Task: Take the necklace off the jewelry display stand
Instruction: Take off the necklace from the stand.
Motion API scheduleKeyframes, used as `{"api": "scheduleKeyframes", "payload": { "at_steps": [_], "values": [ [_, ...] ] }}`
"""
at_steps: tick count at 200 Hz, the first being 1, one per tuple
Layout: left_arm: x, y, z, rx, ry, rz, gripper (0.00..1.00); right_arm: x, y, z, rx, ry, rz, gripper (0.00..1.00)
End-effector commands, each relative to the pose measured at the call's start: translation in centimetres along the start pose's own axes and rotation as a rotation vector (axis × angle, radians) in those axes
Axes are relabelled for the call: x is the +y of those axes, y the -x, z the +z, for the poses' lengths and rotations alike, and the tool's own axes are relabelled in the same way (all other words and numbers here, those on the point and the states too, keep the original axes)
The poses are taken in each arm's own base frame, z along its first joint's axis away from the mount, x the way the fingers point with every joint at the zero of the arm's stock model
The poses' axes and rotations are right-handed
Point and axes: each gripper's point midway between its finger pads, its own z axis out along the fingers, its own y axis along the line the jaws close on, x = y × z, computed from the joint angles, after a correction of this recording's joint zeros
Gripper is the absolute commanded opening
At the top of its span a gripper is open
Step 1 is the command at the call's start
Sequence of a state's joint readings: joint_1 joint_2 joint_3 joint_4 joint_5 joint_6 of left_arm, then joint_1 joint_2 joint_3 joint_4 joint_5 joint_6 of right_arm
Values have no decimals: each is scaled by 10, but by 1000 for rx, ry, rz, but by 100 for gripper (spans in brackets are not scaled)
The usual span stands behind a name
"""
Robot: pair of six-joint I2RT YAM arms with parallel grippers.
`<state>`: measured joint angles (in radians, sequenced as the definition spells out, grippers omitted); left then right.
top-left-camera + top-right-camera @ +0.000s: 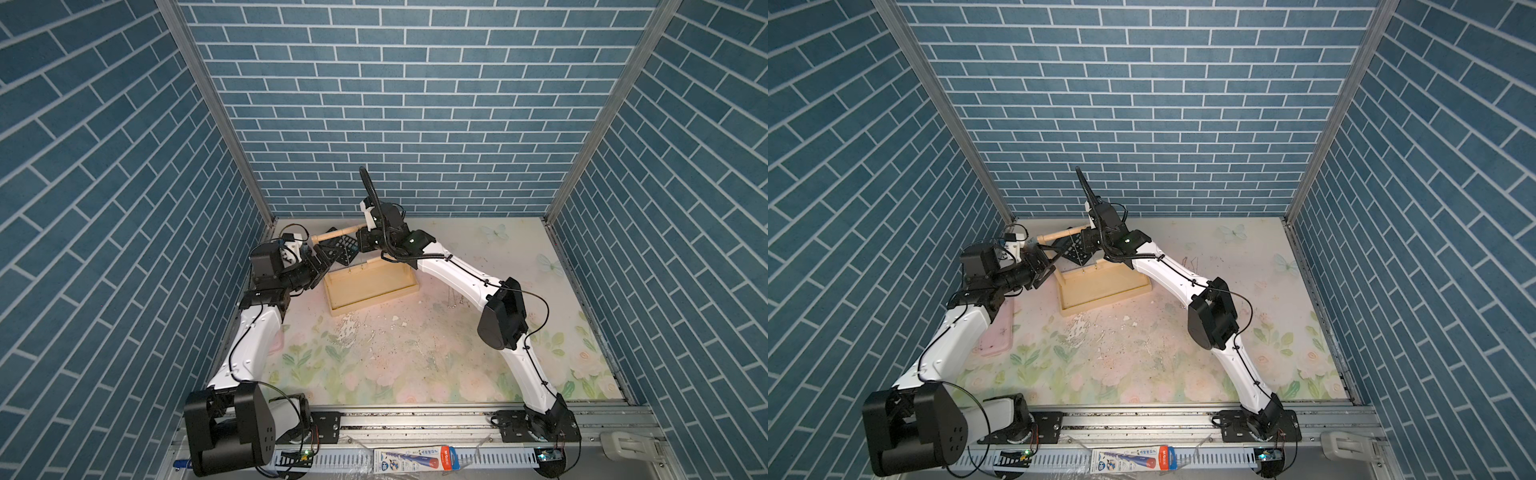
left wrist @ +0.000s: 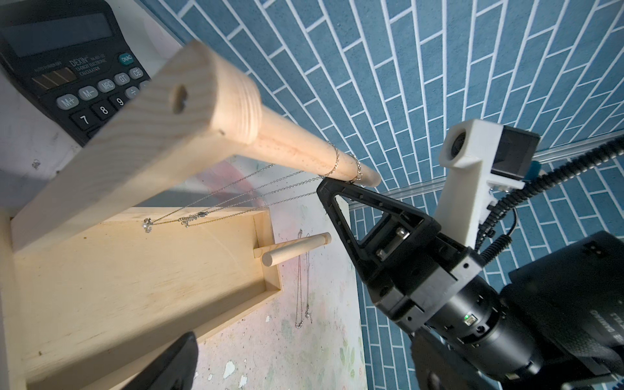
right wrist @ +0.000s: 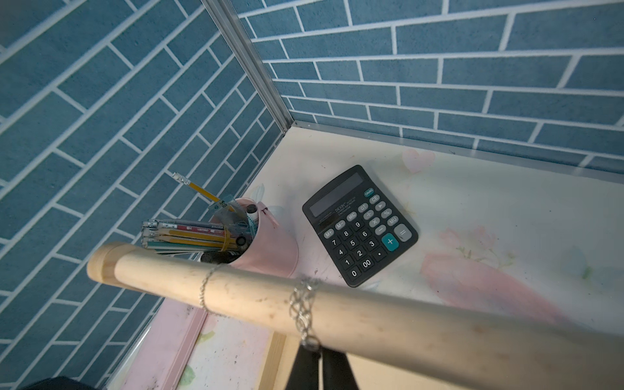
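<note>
Necklace hangs near the free end of the jewelry display stand's upper dowel, the right fingers pinched shut on its chain just below the dowel. We would slide it straight along the dowel and off that end, away from the second chain. Left fingers gape wide, empty. Past the dowel's end we see open room; pencil cup and calculator stand behind the dowel.
</note>
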<state>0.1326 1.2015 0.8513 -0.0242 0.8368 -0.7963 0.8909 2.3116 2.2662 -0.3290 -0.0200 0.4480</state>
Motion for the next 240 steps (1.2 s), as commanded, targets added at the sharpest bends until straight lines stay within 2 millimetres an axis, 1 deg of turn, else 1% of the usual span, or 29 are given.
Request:
{"api": "scheduleKeyframes", "payload": {
  "at_steps": [1,28,112,207,240],
  "values": [
    [0,-3,-2,2,-15,8,99,4,12,-1,-40,-9,8,4],
    [0,-3,-2,3,-15,8,99,7,14,-3,-42,-6,4,0],
    [0,-3,-2,4,-16,5,99,15,24,-20,-59,-4,-18,0],
    [1,-4,-1,8,-18,2,99,19,40,-41,-92,-7,-36,0],
    [2,-5,0,10,-19,-5,99,18,44,-47,-102,-17,-41,0]
  ]
}}
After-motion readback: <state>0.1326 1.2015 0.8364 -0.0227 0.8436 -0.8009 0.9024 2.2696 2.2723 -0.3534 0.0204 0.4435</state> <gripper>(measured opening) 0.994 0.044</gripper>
